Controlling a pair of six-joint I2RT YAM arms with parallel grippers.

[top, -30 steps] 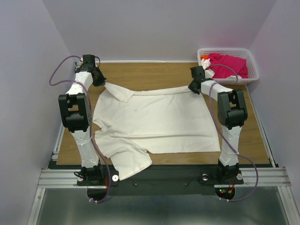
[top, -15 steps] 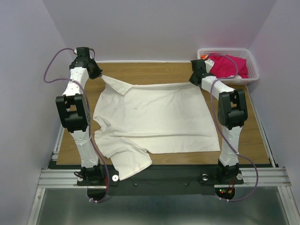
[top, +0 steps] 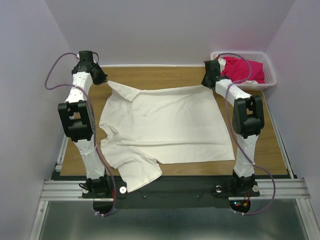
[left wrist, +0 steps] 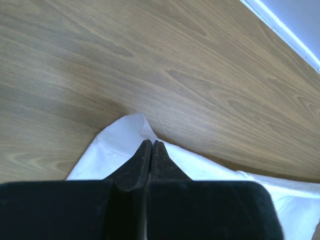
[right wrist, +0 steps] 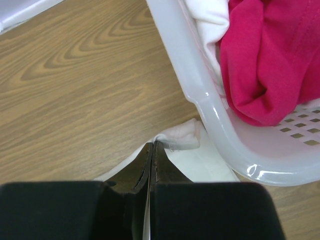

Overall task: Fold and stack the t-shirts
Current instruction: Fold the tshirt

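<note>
Our left hand (left wrist: 151, 146) and right hand (right wrist: 152, 147) clamp far corners of the white shirt (top: 165, 125), stretching it flat; next, we judge, lower it and begin folding.

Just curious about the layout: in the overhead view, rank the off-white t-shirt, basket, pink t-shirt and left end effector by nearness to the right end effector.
From the right end effector:
1. Off-white t-shirt, far right corner in its grip.
2. Basket, rim just beside it.
3. Pink t-shirt, inside the basket.
4. Left end effector, at the far left.
</note>
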